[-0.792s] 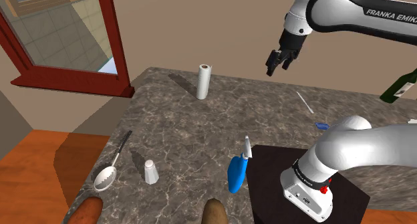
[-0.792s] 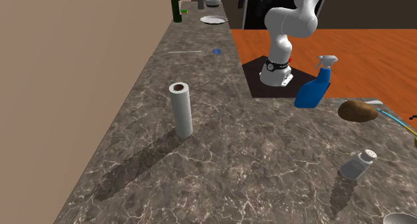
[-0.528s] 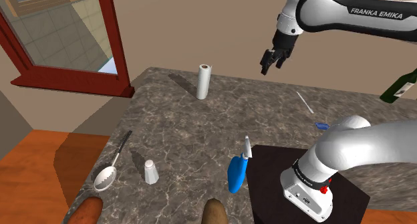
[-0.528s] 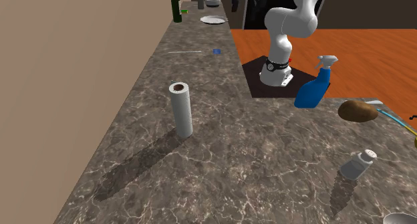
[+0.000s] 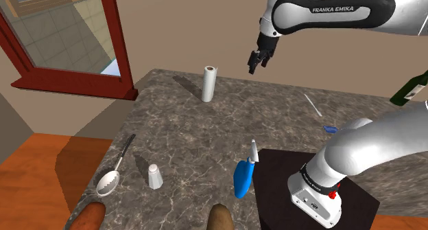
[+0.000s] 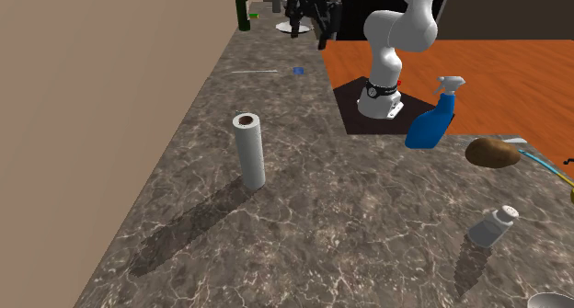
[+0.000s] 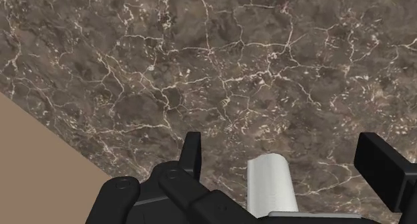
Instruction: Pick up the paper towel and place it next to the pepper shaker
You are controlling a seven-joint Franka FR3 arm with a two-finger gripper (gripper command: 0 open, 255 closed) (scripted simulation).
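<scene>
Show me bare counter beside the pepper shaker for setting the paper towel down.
Widest free patch: the counter between the shaker and the spray bottle, stretching back to the paper towel roll. It is crowded on the shaker's other side, where the spoon lies close.

White capitals reading "FRANKA EMIKA" run along the dark band on the forearm of the white robot arm (image 5: 334,10), seen in the shoulder view. This link leads down to the all-black two-finger gripper (image 5: 254,64). The dark green glass bottle (image 5: 410,90) at that view's right edge bears a white label, its print too small to read. In the second exterior view the bottle stands far off and its label cannot be made out.
</scene>
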